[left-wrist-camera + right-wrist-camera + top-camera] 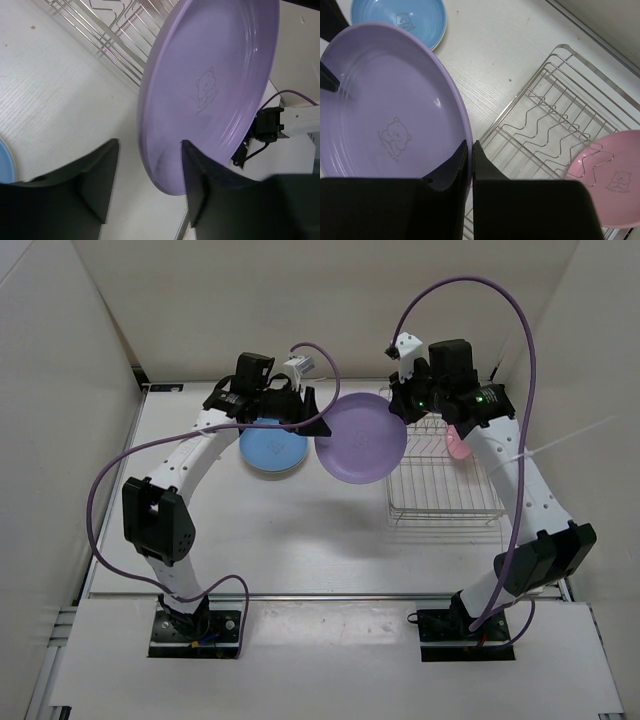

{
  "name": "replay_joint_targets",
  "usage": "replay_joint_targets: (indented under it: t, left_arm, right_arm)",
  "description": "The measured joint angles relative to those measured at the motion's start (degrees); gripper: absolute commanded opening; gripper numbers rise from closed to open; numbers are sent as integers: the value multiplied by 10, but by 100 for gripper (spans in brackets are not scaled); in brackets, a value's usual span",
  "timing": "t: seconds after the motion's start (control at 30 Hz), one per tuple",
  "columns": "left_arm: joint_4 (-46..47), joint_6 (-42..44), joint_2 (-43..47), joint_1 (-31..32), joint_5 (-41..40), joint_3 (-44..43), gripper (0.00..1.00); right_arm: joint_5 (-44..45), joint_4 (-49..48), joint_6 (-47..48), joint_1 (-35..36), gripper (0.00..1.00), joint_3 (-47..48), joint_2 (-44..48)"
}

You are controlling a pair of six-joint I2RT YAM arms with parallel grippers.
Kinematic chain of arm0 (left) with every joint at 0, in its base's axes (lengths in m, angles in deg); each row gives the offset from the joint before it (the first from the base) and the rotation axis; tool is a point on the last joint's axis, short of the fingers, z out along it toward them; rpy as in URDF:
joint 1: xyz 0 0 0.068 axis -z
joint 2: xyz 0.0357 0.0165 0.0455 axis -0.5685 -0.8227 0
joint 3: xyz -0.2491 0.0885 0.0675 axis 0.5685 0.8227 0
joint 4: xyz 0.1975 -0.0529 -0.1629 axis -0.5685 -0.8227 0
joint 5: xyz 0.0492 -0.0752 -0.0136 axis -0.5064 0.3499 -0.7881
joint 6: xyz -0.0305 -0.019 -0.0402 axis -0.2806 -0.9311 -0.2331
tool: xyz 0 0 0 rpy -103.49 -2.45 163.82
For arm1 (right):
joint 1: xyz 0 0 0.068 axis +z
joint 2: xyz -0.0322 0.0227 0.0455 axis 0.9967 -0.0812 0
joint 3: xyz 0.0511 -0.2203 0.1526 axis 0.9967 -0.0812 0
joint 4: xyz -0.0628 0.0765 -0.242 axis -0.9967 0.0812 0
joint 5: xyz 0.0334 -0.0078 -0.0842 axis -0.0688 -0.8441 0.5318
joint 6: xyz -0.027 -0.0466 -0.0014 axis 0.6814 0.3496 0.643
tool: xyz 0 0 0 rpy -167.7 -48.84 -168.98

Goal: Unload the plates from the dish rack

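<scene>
My right gripper (398,408) (471,142) is shut on the right rim of the light purple plate (360,438) (385,115) and holds it in the air left of the dish rack (445,480) (555,110). My left gripper (303,405) (149,142) is open, and its fingers straddle the opposite rim of the purple plate (210,85) without closing on it. The blue plate (272,448) (400,17) lies flat on the table below the left gripper. The pink plate (458,446) (607,175) leans in the rack's far right corner.
The rack (110,25) stands on the right half of the white table (300,530). White walls enclose the table at the left, back and right. Purple cables loop over both arms. A sliver of the blue plate (4,162) shows at the left wrist view's edge.
</scene>
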Motion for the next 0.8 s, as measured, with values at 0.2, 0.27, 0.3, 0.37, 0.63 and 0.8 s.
replay_joint_targets:
  t: [0.2, 0.27, 0.3, 0.37, 0.63, 0.8]
  left_arm:
    - [-1, -7, 1, 0, -17, 0, 29]
    - [-2, -10, 1, 0, -21, 0, 29]
    - [-2, -11, 1, 0, -22, 0, 29]
    - [-2, -13, 1, 0, -24, 0, 19]
    - [2, -40, 1, 2, -95, 1, 11]
    - [6, -59, 14, 2, -183, 27, 11]
  right_arm:
    - [3, 0, 0, 0, 0, 0, -6]
    - [3, 0, 0, 0, 0, 0, -6]
    - [3, 0, 0, 0, 0, 0, -6]
    - [3, 0, -1, 0, 0, 0, -6]
    - [-6, -2, -12, 2, 50, 1, -6]
    - [6, -2, -15, 1, 76, 1, -10]
